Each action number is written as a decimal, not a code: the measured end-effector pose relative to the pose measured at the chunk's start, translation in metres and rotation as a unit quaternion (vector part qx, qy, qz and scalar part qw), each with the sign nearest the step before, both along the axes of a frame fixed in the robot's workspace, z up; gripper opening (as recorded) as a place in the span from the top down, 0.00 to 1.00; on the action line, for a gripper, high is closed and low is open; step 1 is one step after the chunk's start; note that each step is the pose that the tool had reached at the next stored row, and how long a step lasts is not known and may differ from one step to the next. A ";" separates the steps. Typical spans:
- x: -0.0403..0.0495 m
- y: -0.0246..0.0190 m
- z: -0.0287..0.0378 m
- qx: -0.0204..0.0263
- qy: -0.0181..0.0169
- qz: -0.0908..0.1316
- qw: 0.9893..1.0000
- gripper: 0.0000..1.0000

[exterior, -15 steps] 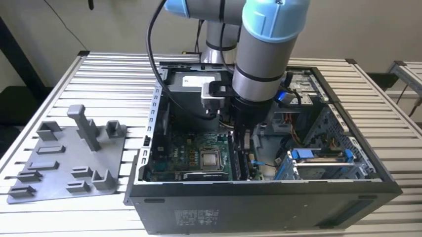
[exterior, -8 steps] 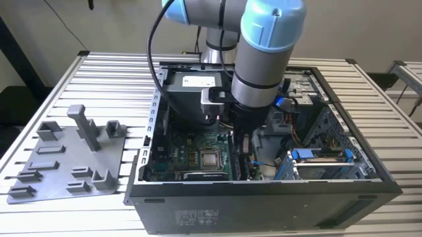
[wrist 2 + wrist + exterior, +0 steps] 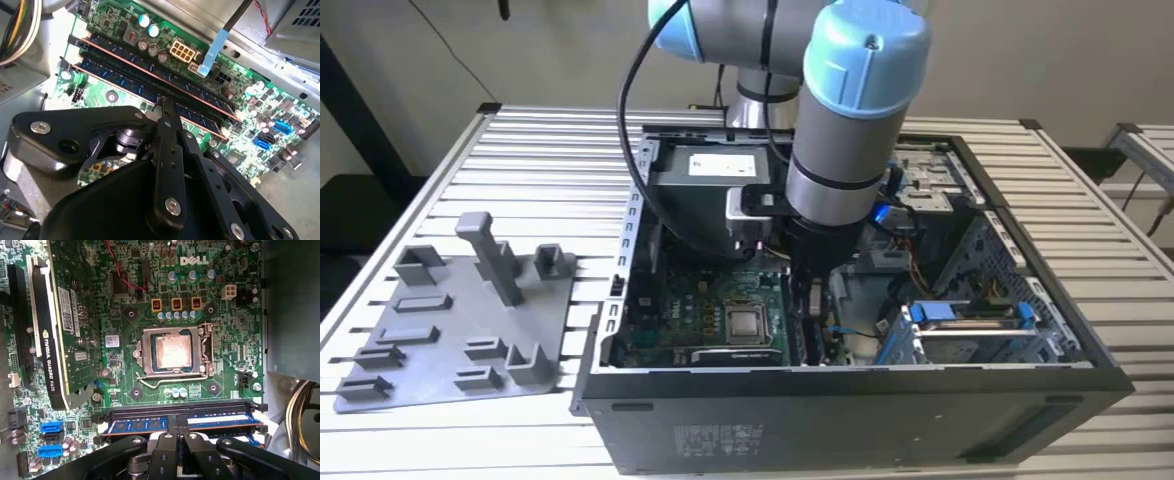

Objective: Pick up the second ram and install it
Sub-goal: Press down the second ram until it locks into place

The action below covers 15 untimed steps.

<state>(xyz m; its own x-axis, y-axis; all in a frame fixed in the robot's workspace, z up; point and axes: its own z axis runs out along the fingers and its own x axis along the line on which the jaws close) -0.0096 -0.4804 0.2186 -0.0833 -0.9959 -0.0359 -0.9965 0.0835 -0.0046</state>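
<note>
The second ram (image 3: 116, 80) is a long dark stick with blue-tinted chips, standing on edge in a slot of the green motherboard (image 3: 250, 100). It also shows in the first wrist view (image 3: 131, 426). Another stick (image 3: 130, 52) stands in the slot just beyond it. My gripper (image 3: 163, 104) is shut, with its joined fingertips resting on the top edge of the second ram near its middle. The first wrist view has the gripper (image 3: 176, 432) over the same stick. In the exterior view the gripper (image 3: 807, 300) reaches down inside the open computer case (image 3: 854, 400).
A processor socket (image 3: 172, 352) and a graphics card (image 3: 55, 340) lie beside the memory slots. A blue-tipped cable (image 3: 210, 55) hangs close behind the sticks. On the slatted table at the exterior view's left sits a grey tray with upright posts (image 3: 454, 320).
</note>
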 end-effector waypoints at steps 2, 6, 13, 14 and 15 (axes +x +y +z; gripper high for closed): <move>0.0001 0.0005 0.0043 0.002 0.000 0.000 1.000 0.89; 0.0000 0.0002 0.0226 0.001 0.000 0.000 1.000 0.89; 0.0000 0.0001 0.0548 0.001 0.000 0.000 1.000 0.89; 0.0000 0.0001 0.0587 0.001 0.000 0.000 1.000 0.89; 0.0001 0.0001 0.0603 0.001 0.000 0.000 1.000 0.89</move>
<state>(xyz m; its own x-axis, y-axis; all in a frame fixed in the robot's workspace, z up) -0.0096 -0.4802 0.2789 -0.0833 -0.9958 -0.0376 -0.9965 0.0836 -0.0050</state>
